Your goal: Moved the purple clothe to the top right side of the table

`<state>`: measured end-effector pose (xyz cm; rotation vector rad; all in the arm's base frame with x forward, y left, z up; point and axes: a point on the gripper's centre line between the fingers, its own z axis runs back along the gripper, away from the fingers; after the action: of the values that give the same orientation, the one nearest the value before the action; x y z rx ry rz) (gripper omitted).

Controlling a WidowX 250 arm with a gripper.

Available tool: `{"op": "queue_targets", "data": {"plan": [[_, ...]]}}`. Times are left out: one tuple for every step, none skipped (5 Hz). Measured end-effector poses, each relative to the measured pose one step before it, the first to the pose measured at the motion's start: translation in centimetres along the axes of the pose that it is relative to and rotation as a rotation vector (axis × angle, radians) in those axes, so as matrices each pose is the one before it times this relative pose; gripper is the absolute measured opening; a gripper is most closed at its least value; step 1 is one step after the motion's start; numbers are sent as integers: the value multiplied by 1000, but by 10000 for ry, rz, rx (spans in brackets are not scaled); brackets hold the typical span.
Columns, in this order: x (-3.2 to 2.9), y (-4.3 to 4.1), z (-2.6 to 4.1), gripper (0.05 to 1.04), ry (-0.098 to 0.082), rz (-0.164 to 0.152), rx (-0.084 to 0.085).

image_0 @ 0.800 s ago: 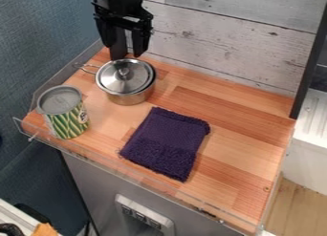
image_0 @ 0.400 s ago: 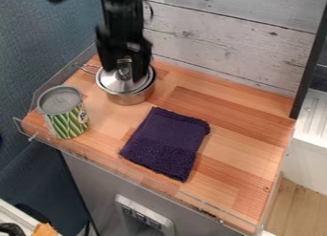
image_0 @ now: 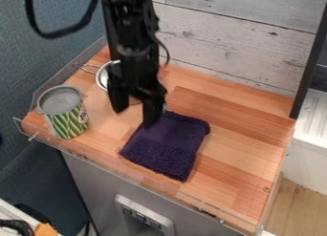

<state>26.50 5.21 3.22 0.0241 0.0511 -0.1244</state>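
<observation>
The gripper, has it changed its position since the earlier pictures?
Yes. Against the metal pot, which stayed in place, the gripper moved down the view, from the pot's far side to the upper left edge of the purple cloth.

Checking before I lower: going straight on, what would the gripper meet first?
Probably the purple cloth, at its upper-left corner, which one side of the gripper overlaps in view; depth is unclear, so the tabletop may come first.

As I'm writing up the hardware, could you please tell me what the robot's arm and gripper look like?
The arm is black, with a blocky, jointed build. A thick black cable loops out on the picture's left side and a thinner dark one curves on the right. The gripper is black too, with two chunky fingers.
</observation>
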Motion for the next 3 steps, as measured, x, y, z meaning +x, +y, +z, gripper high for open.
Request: {"op": "queue_targets", "data": {"plan": [[-576, -2014, -1932, 1001, 280, -106, -55], [748, -722, -1532, 1001, 259, 213, 38], [2625, -319, 118, 1001, -333, 159, 162]]}}
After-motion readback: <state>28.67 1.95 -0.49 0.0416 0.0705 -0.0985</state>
